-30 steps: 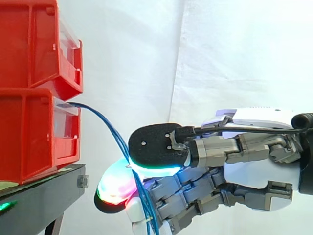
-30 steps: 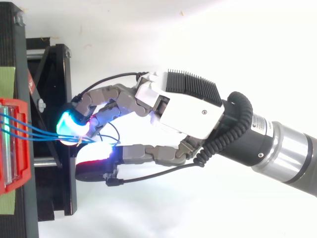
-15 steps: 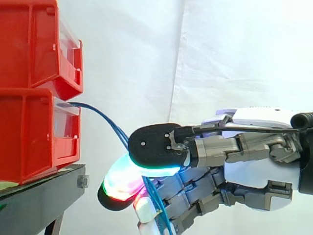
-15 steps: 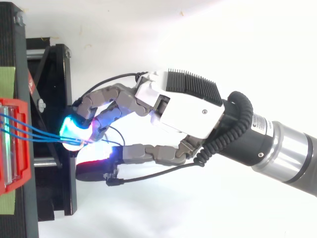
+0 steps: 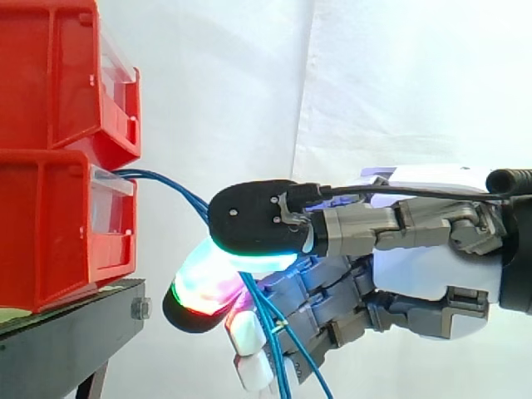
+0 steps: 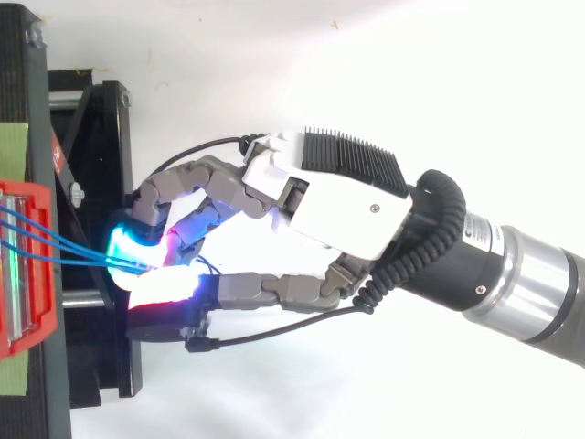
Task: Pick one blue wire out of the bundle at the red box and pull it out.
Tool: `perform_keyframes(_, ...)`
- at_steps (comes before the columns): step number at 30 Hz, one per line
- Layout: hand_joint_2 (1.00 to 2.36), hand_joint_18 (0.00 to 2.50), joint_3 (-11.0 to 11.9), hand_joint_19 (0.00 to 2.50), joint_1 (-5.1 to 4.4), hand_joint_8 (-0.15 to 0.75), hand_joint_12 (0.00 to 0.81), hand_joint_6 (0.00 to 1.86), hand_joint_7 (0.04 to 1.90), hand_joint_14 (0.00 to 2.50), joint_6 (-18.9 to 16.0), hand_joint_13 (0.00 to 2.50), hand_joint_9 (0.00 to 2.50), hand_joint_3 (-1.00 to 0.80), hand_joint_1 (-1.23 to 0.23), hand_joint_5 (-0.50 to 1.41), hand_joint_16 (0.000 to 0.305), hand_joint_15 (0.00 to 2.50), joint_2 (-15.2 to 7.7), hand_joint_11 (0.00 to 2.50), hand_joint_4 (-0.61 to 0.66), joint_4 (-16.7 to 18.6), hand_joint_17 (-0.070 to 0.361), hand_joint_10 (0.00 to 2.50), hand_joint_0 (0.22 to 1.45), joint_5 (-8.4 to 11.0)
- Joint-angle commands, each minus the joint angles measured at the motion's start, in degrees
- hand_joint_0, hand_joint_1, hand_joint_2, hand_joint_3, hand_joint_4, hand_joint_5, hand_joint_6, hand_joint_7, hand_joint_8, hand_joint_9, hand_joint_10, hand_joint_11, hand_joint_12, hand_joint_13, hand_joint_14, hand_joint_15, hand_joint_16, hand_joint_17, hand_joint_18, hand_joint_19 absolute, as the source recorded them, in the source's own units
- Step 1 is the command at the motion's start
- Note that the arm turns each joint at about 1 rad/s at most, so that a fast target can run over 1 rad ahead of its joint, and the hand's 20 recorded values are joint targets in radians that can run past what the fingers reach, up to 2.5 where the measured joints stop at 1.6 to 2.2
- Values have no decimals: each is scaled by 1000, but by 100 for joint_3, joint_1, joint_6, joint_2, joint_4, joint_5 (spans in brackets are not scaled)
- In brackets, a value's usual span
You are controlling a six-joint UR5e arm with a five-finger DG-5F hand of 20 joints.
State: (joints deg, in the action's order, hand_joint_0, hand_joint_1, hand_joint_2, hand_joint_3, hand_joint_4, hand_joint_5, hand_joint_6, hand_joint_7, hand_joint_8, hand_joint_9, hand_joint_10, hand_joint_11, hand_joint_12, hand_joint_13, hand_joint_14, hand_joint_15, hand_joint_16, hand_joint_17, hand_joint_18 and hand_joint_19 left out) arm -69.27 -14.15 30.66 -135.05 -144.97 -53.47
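The hand [image 6: 338, 197] was curled onto the blue wires [image 5: 179, 186] running from its fingertips to the red box [image 5: 58, 233] ahead; about 3 seemed pinched, so pulling risked dragging several out.

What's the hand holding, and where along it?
The hand pinches the blue wires between thumb and fingers, mid-span: out from the lower red bin, with loose ends hanging below.

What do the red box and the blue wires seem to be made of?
The red box looks like moulded plastic: even colour, slight gloss, ribbed walls. The blue wires seem to be thin flexible cable, probably plastic-sheathed, since they bend in smooth curves; the core is hidden.
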Motion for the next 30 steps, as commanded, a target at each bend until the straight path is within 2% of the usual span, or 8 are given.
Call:
perform_keyframes(1, 1017, 905, 27, 492, 0, 350, 410, 973, 906, 20, -112, 1012, 1000, -172, -767, -151, 48, 584, 66, 707, 46, -234, 109, 11, 649, -15)
perform_keyframes(3, 1017, 906, 27, 496, 0, 342, 402, 974, 906, 20, -227, 1008, 997, -207, -804, -152, 47, 582, 172, 713, 48, -532, 106, 12, 664, -50)
perform_keyframes(5, 1017, 917, 27, 502, 0, 339, 398, 975, 911, 21, -438, 1012, 1000, -215, -820, -151, 47, 591, 365, 709, 42, -1517, 105, 11, 669, -208)
perform_keyframes(8, 1018, 930, 18, 502, 0, 340, 397, 974, 926, 22, -693, 1022, 1005, -232, -831, -150, 47, 595, 462, 717, 25, -2106, 105, 11, 679, -349)
perform_keyframes(11, 1016, 947, 27, 494, 0, 341, 399, 974, 946, 19, -947, 1033, 1006, -255, -853, -150, 46, 586, 514, 705, -1, -2413, 104, 12, 704, -463)
perform_keyframes(14, 1014, 963, 18, 499, 0, 341, 398, 977, 945, 21, -1097, 1041, 1009, -284, -865, -152, 46, 594, 602, 712, -23, -2519, 103, 12, 720, -621)
perform_keyframes(23, 1006, 1000, 27, 499, 0, 333, 393, 986, 956, 20, -1132, 1067, 1008, -420, -905, -157, 45, 605, 725, 718, 13, -2862, 102, 11, 768, -691)
perform_keyframes(30, 1004, 1012, 27, 510, 18, 338, 391, 983, 987, 20, -1158, 1072, 1023, -439, -893, -155, 45, 613, 875, 720, 66, -3178, 102, 11, 742, -876)
